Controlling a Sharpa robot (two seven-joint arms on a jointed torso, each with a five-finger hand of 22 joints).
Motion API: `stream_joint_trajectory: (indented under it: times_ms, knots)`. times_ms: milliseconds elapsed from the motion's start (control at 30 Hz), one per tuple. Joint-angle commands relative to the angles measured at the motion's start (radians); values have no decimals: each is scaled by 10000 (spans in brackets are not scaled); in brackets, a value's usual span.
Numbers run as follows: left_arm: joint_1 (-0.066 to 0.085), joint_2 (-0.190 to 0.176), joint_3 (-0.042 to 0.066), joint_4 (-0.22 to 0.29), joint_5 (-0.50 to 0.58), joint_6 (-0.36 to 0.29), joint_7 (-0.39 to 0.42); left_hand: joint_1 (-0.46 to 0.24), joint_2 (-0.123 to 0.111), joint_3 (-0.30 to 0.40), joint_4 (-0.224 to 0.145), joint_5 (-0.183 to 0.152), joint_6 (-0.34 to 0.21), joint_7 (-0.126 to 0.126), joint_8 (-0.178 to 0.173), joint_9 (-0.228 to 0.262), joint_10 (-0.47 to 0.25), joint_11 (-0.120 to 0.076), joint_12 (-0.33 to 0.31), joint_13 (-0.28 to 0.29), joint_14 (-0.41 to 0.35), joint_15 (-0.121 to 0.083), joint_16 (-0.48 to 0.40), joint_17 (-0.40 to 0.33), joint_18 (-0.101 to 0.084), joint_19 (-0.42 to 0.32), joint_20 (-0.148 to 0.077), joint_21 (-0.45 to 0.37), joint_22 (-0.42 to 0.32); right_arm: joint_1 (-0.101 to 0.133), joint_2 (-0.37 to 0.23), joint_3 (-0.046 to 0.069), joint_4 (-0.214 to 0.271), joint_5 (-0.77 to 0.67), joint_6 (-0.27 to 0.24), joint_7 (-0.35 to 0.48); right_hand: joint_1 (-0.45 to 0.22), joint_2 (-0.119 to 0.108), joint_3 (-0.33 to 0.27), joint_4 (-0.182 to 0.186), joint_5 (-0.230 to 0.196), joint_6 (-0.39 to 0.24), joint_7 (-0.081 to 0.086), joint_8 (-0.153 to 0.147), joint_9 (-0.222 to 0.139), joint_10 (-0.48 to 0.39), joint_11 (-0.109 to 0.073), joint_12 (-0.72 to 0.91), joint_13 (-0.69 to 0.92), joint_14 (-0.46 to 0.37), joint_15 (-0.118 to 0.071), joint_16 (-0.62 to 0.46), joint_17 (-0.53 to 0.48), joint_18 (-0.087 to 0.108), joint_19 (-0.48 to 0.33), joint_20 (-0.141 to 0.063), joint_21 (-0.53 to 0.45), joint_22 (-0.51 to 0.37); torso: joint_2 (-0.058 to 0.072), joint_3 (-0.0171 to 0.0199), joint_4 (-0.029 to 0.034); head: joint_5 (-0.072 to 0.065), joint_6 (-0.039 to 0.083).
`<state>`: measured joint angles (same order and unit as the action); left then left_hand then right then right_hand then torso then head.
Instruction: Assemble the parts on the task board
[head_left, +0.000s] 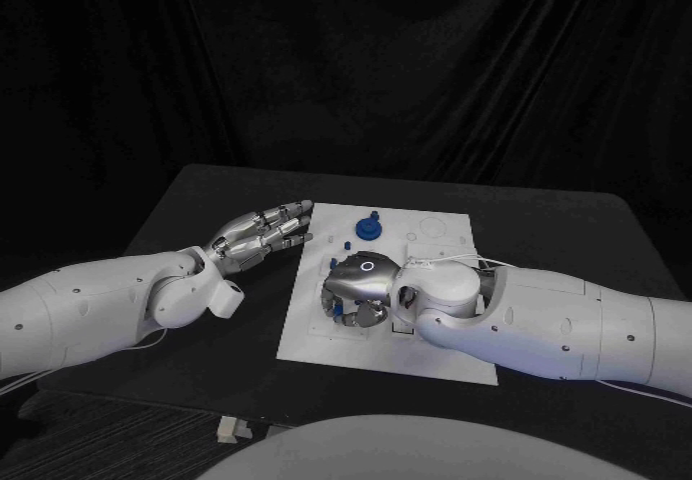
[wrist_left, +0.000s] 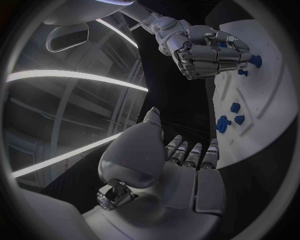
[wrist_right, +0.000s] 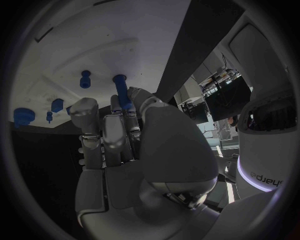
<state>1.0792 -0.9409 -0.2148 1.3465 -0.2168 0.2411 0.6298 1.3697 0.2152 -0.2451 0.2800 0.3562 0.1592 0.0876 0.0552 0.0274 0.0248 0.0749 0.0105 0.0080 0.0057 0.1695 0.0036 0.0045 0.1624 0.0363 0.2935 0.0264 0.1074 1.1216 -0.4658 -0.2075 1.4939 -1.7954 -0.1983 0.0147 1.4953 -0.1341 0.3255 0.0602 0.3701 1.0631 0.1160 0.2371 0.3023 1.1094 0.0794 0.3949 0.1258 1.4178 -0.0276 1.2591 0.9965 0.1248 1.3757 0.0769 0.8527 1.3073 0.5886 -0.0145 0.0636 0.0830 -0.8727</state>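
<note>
The white task board (head_left: 433, 235) lies in the middle of the black table. My right hand (head_left: 361, 285) hovers over the board's near left part with its fingers curled in. In the right wrist view its fingertips pinch a blue peg (wrist_right: 120, 89) well above the board (wrist_right: 94, 45); a second blue peg (wrist_right: 85, 79) stands close by. A round blue part (head_left: 371, 228) and a small blue part (head_left: 348, 243) sit further back on the board. My left hand (head_left: 267, 232) hovers beside the board's left edge, fingers stretched out and holding nothing.
In the left wrist view, several more blue parts (wrist_left: 235, 107) lie on the board (wrist_left: 269, 115) past my left hand (wrist_left: 181, 165), with my right hand (wrist_left: 206, 47) beyond them. Bare black table surrounds the board, and a dark curtain hangs behind.
</note>
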Motion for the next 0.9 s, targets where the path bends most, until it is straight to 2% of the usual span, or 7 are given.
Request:
stream_joint_trajectory:
  times_ms: [33, 500, 633, 733, 767, 833, 900]
  knots:
    - [-22, 19, 10, 6, 73, 161, 56, 13, 84, -7, -16, 47, 5, 53, 28, 3, -19, 51, 49, 10, 9, -72, 21, -9, 112, 16, -39, -18, 11, -28, 18, 2, -5, -98, -184, 23, 86, -19, 101, -186, 24, -69, -10, -68, 17, 417, -367, 48, 29, 21, -50, -42, -14, -13, -8, -60, 25, 1011, 1, 1, 2, 2, 1]
    - [-71, 51, 10, -61, 72, 223, -49, 14, 98, -2, -14, 45, 20, 66, 36, 7, -22, 47, 47, 9, 12, -51, 23, -8, 117, 18, -34, -18, 8, -29, -7, 2, 46, -98, -148, -109, -6, -21, 79, -176, -51, -72, -14, -86, 29, 430, -370, 49, 58, -3, -50, -86, -69, -12, -24, -61, 6, 1003, -3, 0, 1, 9, 1]
    - [-82, 54, 10, -65, 72, 235, -69, 15, 100, -1, -14, 44, 20, 68, 36, 7, -23, 46, 46, 8, 11, -47, 23, -8, 117, 18, -33, -18, 7, -29, -23, 2, 23, -98, -16, -217, -113, -23, 82, -174, -210, -152, 9, -156, 32, 282, -324, -59, 58, -55, -17, -157, -149, 4, -100, -43, -150, 967, -1, 0, 2, 25, 1]
    - [-88, 54, 10, -68, 72, 241, -81, 15, 100, -1, -14, 44, 20, 68, 36, 7, -23, 46, 46, 8, 11, -47, 23, -8, 117, 18, -33, -18, 7, -29, -49, 2, 22, -98, 99, -310, -215, -42, 88, -154, -337, -313, 68, -265, 10, 91, -249, -195, 34, -109, 47, -214, -219, 15, -170, -6, -291, 935, 1, -1, 0, 42, 1]
    - [-90, 55, 10, -71, 72, 243, -84, 15, 100, -1, -14, 44, 20, 68, 36, 7, -23, 46, 46, 8, 11, -47, 23, -8, 117, 18, -33, -18, 7, -30, -62, 2, 28, -98, 142, -349, -311, -86, 103, -131, -446, -592, 150, -439, -51, -147, -149, -348, -4, -172, 128, -273, -297, 25, -248, 49, -448, 900, 2, -1, -1, 43, 1]
    - [-95, 57, 10, -75, 72, 250, -92, 15, 100, -1, -14, 44, 20, 68, 36, 7, -23, 46, 46, 8, 11, -47, 23, -8, 117, 18, -33, -18, 7, -31, -108, 2, 68, -98, 242, -454, -391, -140, 147, -119, -515, -955, 212, -664, -152, -388, -79, -494, -38, -250, 192, -337, -390, 45, -331, 108, -606, 868, 3, 0, -1, 42, 1]
    - [-98, 58, 10, -76, 72, 254, -94, 15, 100, -1, -14, 44, 20, 68, 36, 7, -23, 46, 46, 8, 11, -47, 23, -8, 117, 18, -33, -18, 7, -33, -130, 2, 90, -98, 268, -487, -434, -178, 173, -120, -542, -1098, 207, -753, -194, -527, -47, -569, -51, -297, 219, -369, -437, 62, -381, 140, -702, 849, 2, 1, 0, 46, 1]
